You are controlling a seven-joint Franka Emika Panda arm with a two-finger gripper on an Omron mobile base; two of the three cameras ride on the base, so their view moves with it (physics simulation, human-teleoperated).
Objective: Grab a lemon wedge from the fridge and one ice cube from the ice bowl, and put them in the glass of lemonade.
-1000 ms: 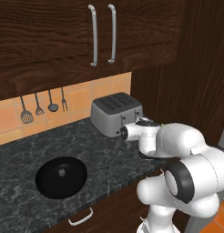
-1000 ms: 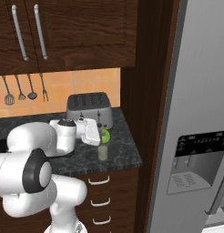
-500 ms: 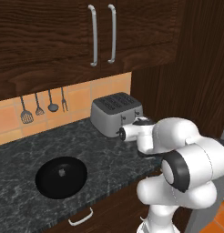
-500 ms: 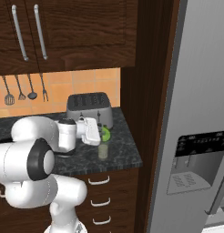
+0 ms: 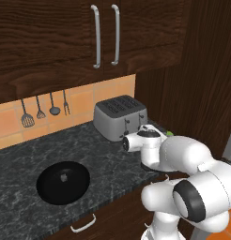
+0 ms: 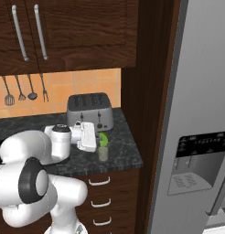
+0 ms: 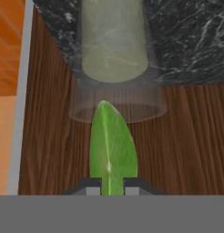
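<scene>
My gripper (image 7: 112, 184) is shut on the lemon wedge (image 7: 112, 145), a bright green pointed sliver that sticks out between the finger tips. Straight beyond it stands the glass of lemonade (image 7: 114, 59), a clear tumbler of pale yellow liquid, with the wedge's tip over its rim. In the right base view the gripper (image 6: 99, 140) holds the wedge (image 6: 104, 137) just above the glass (image 6: 103, 153) near the counter's front right corner. The black ice bowl (image 5: 63, 183) lies on the counter to the left, with a tiny pale speck in its middle. The grey fridge (image 6: 201, 91) stands at the right.
A steel toaster (image 6: 89, 110) stands against the wall just behind the glass. Dark wood cabinets (image 5: 103, 33) hang above, and utensils (image 5: 40, 110) hang on the orange tile wall. A tall wood panel (image 6: 153, 91) separates counter and fridge. Drawers (image 6: 99, 182) sit under the counter edge.
The arm's elbow has swung a little. The hand with the wedge has stayed over the glass, sinking only slightly.
</scene>
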